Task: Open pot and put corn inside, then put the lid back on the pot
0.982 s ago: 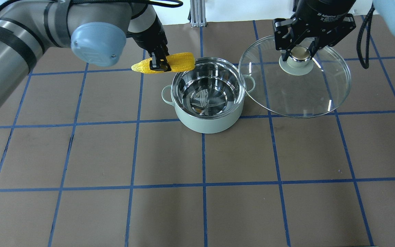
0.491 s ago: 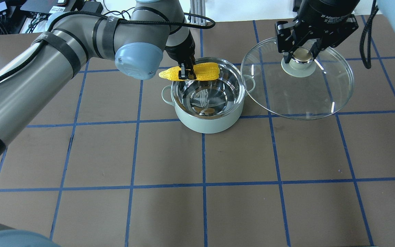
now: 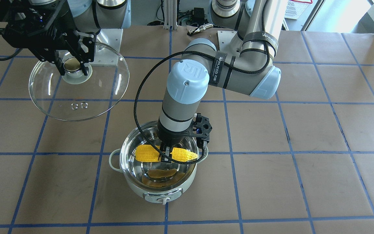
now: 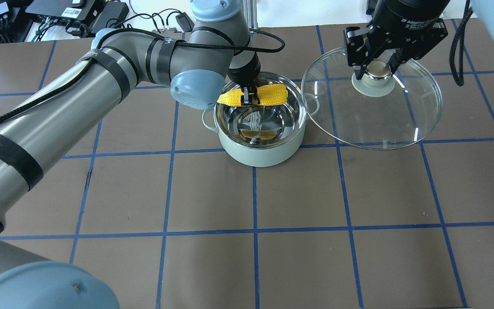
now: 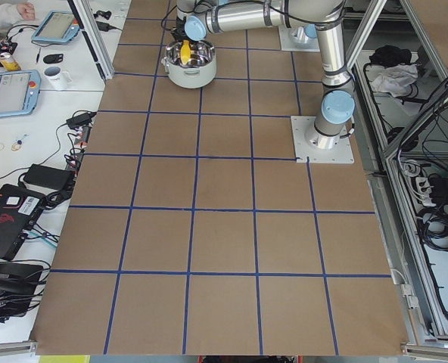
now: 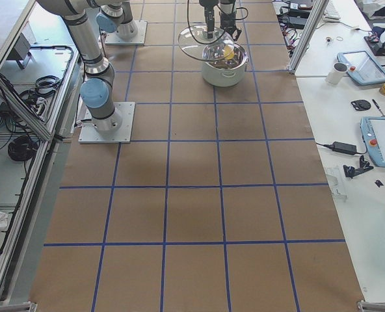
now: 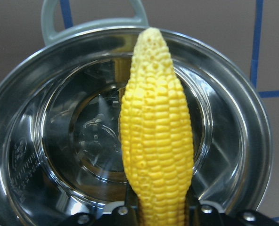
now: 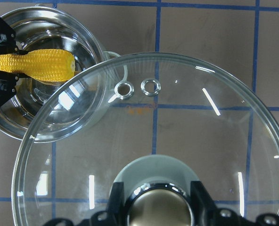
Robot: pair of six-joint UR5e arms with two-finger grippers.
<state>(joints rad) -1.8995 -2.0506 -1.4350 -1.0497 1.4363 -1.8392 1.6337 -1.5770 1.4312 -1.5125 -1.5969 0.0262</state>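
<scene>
In the overhead view the pot stands open on the table, farther from the camera than the raised lid, its control knob on the far face. Over the mouth's 12 o'clock side the left gripper hangs, fingers closed narrowly round the middle of the corn. The cob lies level, its tapered tip toward 9 o'clock, clear of the steel floor, which shows its yellow reflection. Nearer the camera, at about 2 o'clock from the pot, the right gripper clamps the lid by its knob. The glass is held off the table, and its 9 o'clock edge overlaps the pot's loop handle.
</scene>
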